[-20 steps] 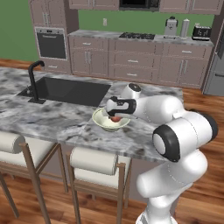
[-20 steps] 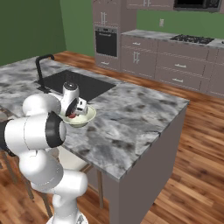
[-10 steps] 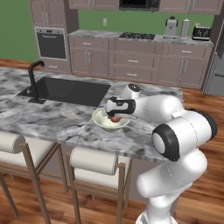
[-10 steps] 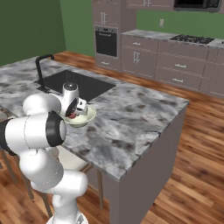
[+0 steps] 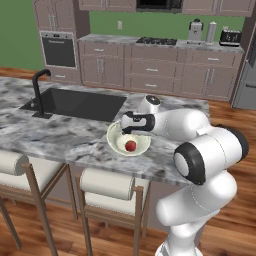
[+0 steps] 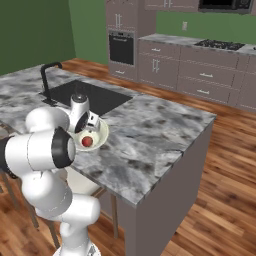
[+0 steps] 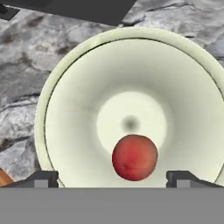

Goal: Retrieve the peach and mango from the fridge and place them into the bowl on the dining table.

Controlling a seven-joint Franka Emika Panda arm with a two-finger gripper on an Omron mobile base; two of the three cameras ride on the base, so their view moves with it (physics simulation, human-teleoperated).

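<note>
A red peach [image 5: 130, 145] [image 6: 87, 141] [image 7: 134, 157] lies free inside the cream bowl [image 5: 115, 145] [image 6: 103, 134] [image 7: 43, 109], a little off its centre. The bowl stands on the marbled dining table [image 5: 60, 135] [image 6: 150, 135] [image 7: 26, 57], near its front edge. My gripper [image 5: 126, 129] [image 6: 90, 125] [image 7: 112, 177] hangs just above the bowl, open, its fingertips [image 7: 43, 177] wide on either side of the peach and clear of it. The mango is out of view. A strip of the grey fridge [image 5: 248, 75] shows at the far right.
A dark sink [image 5: 80, 102] with a black faucet [image 5: 37, 92] is set in the table left of the bowl. Two padded stools [image 5: 107, 182] [image 5: 20, 167] stand under the front edge. Brown cabinets, a wall oven [image 5: 59, 49] and a cooktop line the back wall.
The jaws have spread wider and the peach now rests loose in the bowl. The arm has barely moved.
</note>
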